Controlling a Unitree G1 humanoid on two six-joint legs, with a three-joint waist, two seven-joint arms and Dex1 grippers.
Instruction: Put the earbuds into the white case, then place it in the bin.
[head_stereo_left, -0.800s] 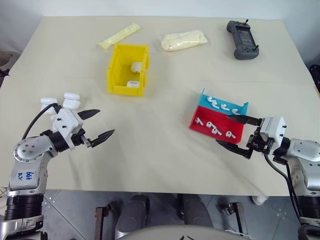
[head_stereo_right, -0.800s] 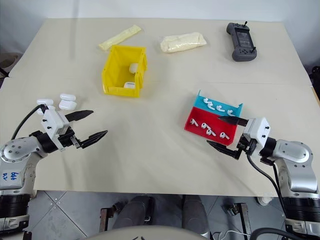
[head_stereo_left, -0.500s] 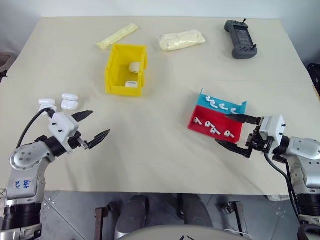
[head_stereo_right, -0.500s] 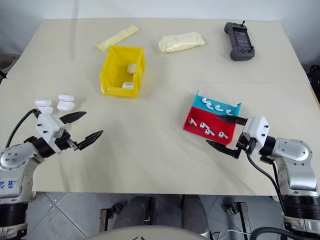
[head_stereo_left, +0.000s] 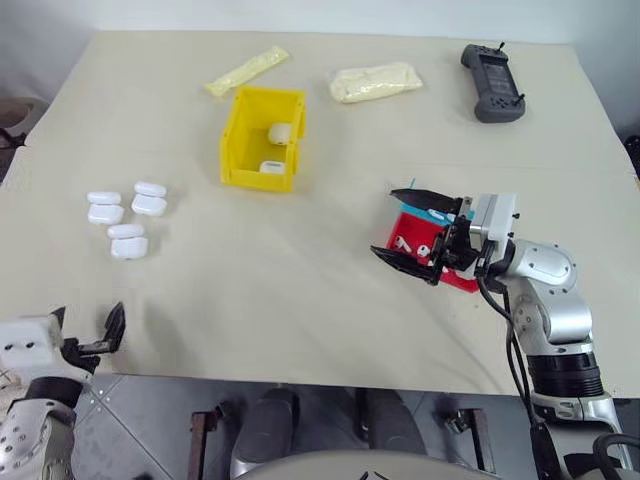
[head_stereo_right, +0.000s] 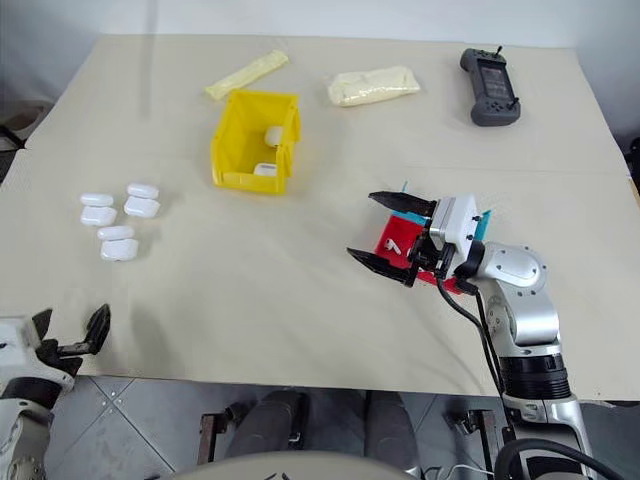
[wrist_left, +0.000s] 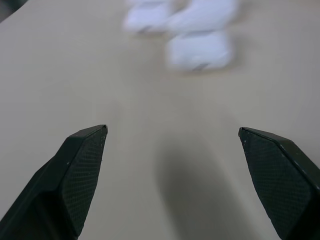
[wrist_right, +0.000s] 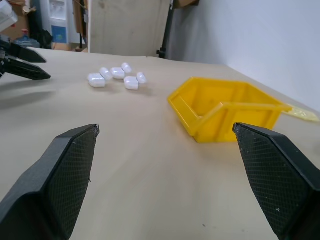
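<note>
Several white cases (head_stereo_left: 128, 240) lie in a loose cluster at the table's left. The yellow bin (head_stereo_left: 236, 140) stands behind the middle, with two white cases (head_stereo_left: 272, 168) inside. My right gripper (head_stereo_left: 388, 222) hangs open, pointing left, over the red-and-teal tray (head_stereo_left: 402, 238) and covering most of it. Two earbuds show on the red part. My left gripper (head_stereo_left: 88, 325) is open and empty at the near left table edge, well short of the cases. Its wrist view shows the cases (wrist_left: 199, 49) blurred ahead. The right wrist view looks past open fingers (wrist_right: 65, 165) toward the bin (wrist_right: 225, 107).
A black handheld controller (head_stereo_left: 490, 82) lies at the far right. A pale yellow pouch (head_stereo_left: 372, 82) and a long yellow packet (head_stereo_left: 245, 70) lie behind the bin. Bare table stretches between the cases and the tray.
My left gripper has drawn back from beside the cases to the near table edge. My right gripper has swung left and up over the tray. The head camera has shifted slightly.
</note>
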